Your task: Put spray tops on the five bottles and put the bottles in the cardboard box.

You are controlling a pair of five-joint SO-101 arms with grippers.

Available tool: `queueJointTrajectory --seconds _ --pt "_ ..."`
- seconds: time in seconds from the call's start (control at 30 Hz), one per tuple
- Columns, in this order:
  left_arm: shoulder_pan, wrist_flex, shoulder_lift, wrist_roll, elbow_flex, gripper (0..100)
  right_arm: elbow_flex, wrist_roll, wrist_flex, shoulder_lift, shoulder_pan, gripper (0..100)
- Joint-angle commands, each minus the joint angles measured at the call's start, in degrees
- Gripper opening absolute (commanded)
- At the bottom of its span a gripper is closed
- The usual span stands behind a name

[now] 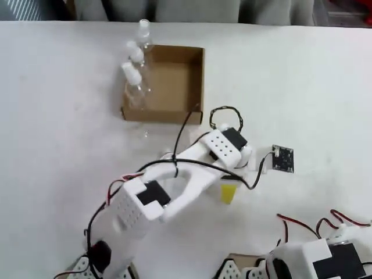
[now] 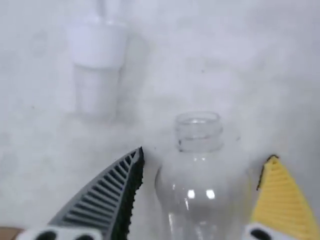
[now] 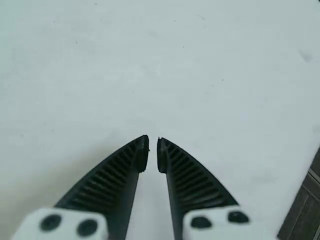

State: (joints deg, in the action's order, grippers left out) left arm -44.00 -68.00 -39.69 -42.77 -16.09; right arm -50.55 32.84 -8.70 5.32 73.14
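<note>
Left wrist view has the left jaws spread astride the uncapped bottle (image 2: 200,190), not yet pinching, its long axis running out between them, open neck toward the spray top (image 2: 96,55) just beyond.

no readable text, labels or numbers anywhere

Clear bottle (image 2: 200,170) uncapped; spray top (image 2: 97,55) nearby

The uncapped bottle (image 2: 200,175) is cut off past its shoulder, and the spray top (image 2: 97,55) is blurred.
</note>
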Motion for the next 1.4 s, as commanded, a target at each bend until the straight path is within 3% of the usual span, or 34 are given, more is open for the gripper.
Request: queueJointTrajectory --seconds 0.0,0.13,0.3,0.37,0.47,0.53,0.67,0.87,1.07,1.23,1.37 --pt "0.7 1.4 0.3 1.4 -2.3 35 0.5 0.5 1.0 0.2 0.7 1.6" --pt "1.2 1.6 0.3 7.7 -2.5 33 0.6 0.5 1.0 0.3 1.4 1.6" --pt "2.3 1.4 0.3 7.7 -2.5 31 0.9 0.5 1.1 0.7 2.2 1.6" --pt "2.1 1.4 0.3 7.6 -2.5 24 0.9 0.5 1.1 0.7 2.2 1.6" --pt "2.1 1.8 0.3 7.6 -2.5 4 1.0 0.5 1.1 0.7 2.7 1.6" --pt "2.1 1.2 0.3 7.6 -2.1 8 1.0 0.5 1.1 0.7 2.8 1.6" --pt "2.0 -0.3 0.3 7.6 -2.5 2 1.0 0.5 1.1 0.7 2.8 1.6" --pt "0.7 -1.6 2.9 9.6 -4.3 2 1.0 0.5 1.1 0.7 3.1 1.6" --pt "1.7 -6.2 14.1 19.7 -6.9 2 1.0 0.5 0.7 0.8 2.2 1.8" --pt "4.3 -10.0 23.2 21.5 -6.9 2 1.1 0.6 -0.2 1.3 0.3 1.9" --pt "7.3 -10.9 31.3 21.5 -6.5 2 1.6 6.7 -6.6 5.8 -2.9 7.5"
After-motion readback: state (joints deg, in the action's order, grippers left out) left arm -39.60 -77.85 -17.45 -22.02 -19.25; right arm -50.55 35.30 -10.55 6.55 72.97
